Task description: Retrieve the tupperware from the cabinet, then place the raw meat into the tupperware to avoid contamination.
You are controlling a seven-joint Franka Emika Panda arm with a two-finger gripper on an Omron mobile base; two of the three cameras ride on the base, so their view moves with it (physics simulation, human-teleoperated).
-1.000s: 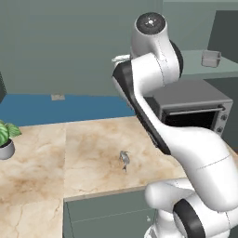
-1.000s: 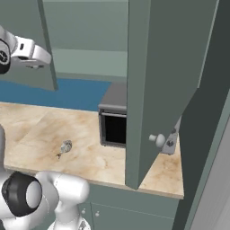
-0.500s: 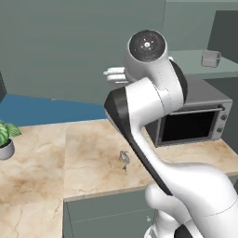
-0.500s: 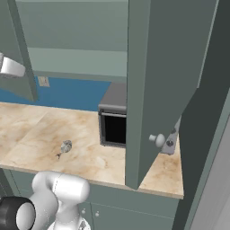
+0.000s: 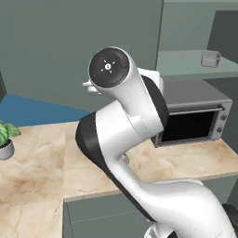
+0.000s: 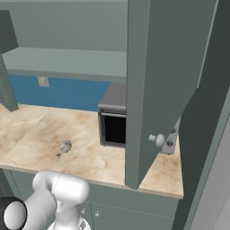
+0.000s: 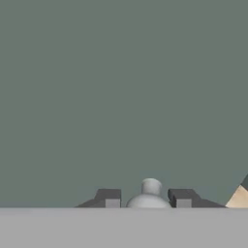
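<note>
The step in hand looks like opening the cabinet (image 6: 161,67): in the hand view the gripper (image 7: 145,198) sits at 6 o'clock against a flat grey-green door, its two dark fingertips (image 7: 109,197) standing either side of a small round knob (image 7: 150,190), narrowly parted with a sliver of gap on each side, so whether they grip the knob or only straddle it I cannot tell. One door on the right side of the cabinet already hangs open, edge-on in the right base view, with its own knob (image 6: 157,139) at about 4 o'clock. The tupperware (image 5: 210,58) stands on the open shelf (image 5: 195,65) at about 2 o'clock in the left base view, above the microwave (image 5: 195,116) and well apart from the gripper. The raw meat (image 6: 65,146) lies on the table (image 6: 90,157) at about 8 o'clock in the right base view, left of the microwave with bare stone all around it. My judgement is that the next move calls for either pulling this door on its arc or letting go and swinging right to the shelf. The open door's edge and the microwave top hem in that reach; the table front offers the freest room.
</note>
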